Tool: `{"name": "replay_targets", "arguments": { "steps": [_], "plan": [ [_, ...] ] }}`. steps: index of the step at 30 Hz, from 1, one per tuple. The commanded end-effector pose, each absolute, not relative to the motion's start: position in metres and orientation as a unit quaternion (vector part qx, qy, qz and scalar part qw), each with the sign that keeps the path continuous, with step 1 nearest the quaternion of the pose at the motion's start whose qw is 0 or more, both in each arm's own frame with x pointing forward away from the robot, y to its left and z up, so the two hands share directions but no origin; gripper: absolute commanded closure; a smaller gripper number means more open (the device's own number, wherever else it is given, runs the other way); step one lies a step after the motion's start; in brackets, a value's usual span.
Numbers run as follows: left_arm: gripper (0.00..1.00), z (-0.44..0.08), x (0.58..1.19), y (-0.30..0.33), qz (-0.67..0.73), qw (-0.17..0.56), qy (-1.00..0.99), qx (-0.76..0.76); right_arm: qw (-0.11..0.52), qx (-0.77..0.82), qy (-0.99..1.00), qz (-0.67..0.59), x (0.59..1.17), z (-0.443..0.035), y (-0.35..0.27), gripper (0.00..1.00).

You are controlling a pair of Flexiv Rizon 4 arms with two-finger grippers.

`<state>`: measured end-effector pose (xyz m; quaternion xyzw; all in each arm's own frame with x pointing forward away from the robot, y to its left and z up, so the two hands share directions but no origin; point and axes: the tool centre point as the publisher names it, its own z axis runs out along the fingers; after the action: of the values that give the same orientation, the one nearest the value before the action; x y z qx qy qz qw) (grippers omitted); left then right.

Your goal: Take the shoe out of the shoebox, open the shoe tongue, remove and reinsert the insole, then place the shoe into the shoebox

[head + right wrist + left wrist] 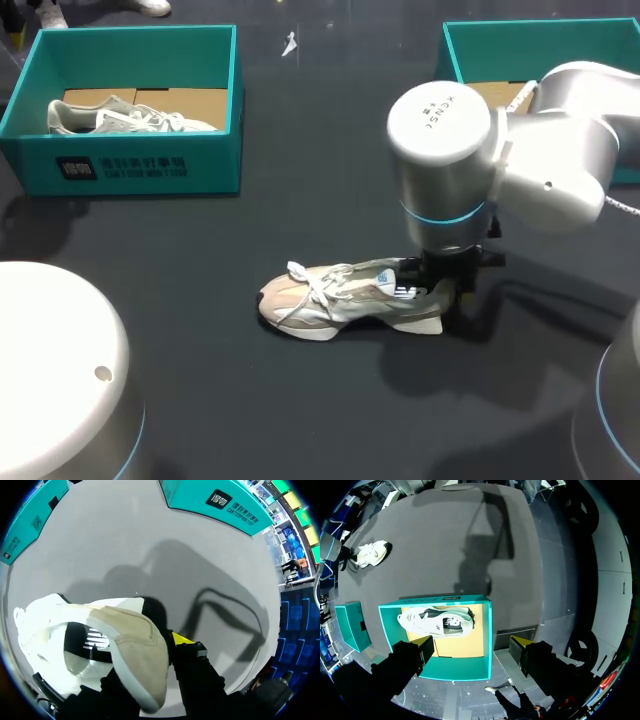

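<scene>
In the head view the shoe [345, 297] lies on its sole near the middle of the table [300, 180], outside any box, with the toe toward the left edge and the heel toward the right edge. The right tool [443, 278] is at the heel and is clenched on it. I judge that the step in hand is to set the shoe down on the table and let go of it. To open the tongue well after that, the heel should be kept pressed flat to the table, so the shoe does not slide or tip when the other arm pulls. The loose laces [305, 283] should be drawn aside first, and the tongue then lifted up and toward the toe. At the far left corner stands the left shoebox [140, 165] with a second shoe [120, 118] lying on its brown floor. At the far right corner is the right shoebox [470, 45]. Only a piece of bare brown floor shows in it and the rest is hidden behind the arm. In the left wrist view the left tool [472, 650] is released, its tips wide apart, and it hangs above the left shoebox. The second shoe lies there on its sole, near one wall. In the right wrist view the shoe's heel fills the space before the right tool, and the inside of the shoe is partly visible.
</scene>
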<state>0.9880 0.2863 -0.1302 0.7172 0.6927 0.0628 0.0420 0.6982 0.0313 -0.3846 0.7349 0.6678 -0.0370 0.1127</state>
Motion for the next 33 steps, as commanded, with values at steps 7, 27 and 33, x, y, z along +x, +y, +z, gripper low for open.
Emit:
{"name": "replay_targets", "arguments": {
  "steps": [7, 27, 33],
  "plan": [
    [0.00, -0.130, 0.987, 0.286, 0.064, 0.041, 0.692, 0.717, 0.109, 0.725, 0.680, -0.030, 0.700, -0.386, 0.023, 1.00],
    [0.00, -0.130, 0.987, 0.286, 0.064, 0.041, 0.692, 0.717, 0.055, 0.695, 0.716, 0.043, 0.703, -0.313, 0.020, 0.00],
    [0.00, -0.130, 0.987, 0.286, 0.064, 0.041, 0.692, 0.717, 0.023, 0.603, 0.782, 0.156, 0.706, -0.270, 0.012, 0.00]
  ]
}}
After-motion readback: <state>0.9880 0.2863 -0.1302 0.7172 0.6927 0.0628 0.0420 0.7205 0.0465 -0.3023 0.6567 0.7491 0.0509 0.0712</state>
